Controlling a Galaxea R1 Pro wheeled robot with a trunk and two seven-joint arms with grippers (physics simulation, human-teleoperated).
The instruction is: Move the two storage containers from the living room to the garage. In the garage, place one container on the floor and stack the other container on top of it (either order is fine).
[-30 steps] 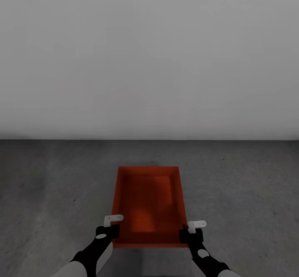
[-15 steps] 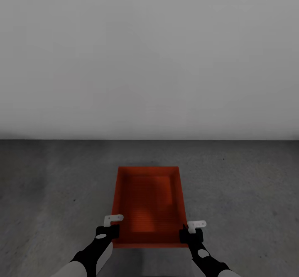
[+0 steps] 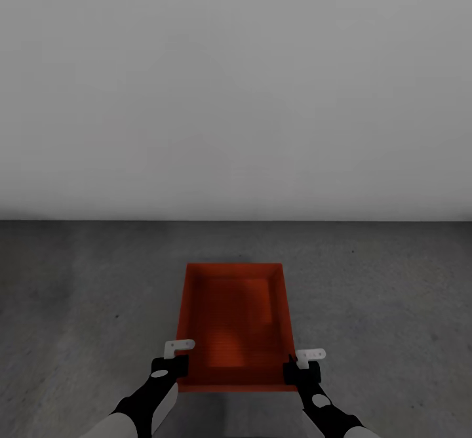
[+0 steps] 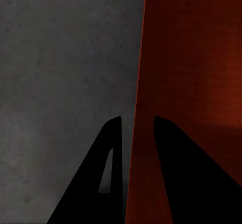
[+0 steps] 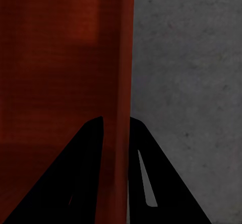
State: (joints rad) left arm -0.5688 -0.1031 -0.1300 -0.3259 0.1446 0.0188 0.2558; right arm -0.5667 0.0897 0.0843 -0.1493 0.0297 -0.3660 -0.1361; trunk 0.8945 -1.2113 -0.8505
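Wall (image 3: 236, 90): plain white, it stands ahead of you across the whole head view and meets the ground just past the bin.
Floor (image 3: 78, 294): dark grey mottled concrete, so you look to be in the garage, the right room for the drop.
Bin (image 3: 235, 323): one red-orange open bin, long side pointing away from you, a little short of the wall. Whether its base rests on the concrete or hangs just above it, you cannot tell from here.
Left hand (image 3: 176, 362): at the bin's near left corner. In the left wrist view your two fingers (image 4: 108, 183) straddle the left side wall, one inside and one outside, narrowed onto it.
Right hand (image 3: 300, 367): at the near right corner. In the right wrist view the fingers (image 5: 75, 178) sit either side of the right side wall, pinching it the same way.
Done so far: one bin has reached the garage and is still held in both hands.
Left to do: make sure this bin is down flat, let go with both hands, then fetch the second bin and set it on top of this one.
Caution: release both walls evenly, or the bin may skew as you back off.
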